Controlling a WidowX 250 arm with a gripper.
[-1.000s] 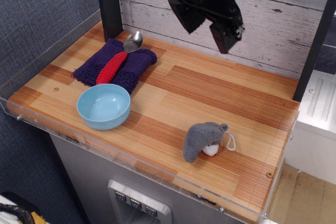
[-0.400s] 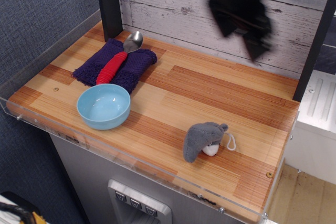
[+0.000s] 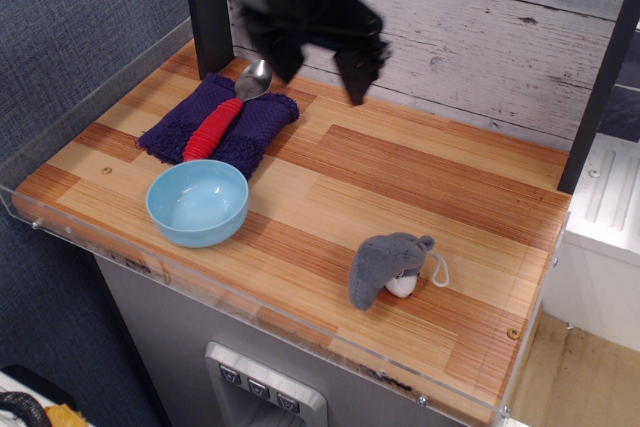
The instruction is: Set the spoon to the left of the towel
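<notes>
The spoon (image 3: 225, 112) lies on the towel (image 3: 219, 125), handle running toward the near-left, bowl end at the back. The claw (image 3: 318, 75) hangs wide and empty (slightly blurred), above and to the spoon's right.

Bright, even indoor light falls from above across the wooden table (image 3: 400, 187); shadows are soft and short, tucked close beneath the light blue bowl (image 3: 197, 202) and the grey plush toy (image 3: 388, 265); the black gripper (image 3: 318, 62) is smeared by motion blur, its edges indistinct; the spoon (image 3: 225, 112) bowl shows a small glint; the rest is sharp; the clear rim catches faint reflections.
</notes>
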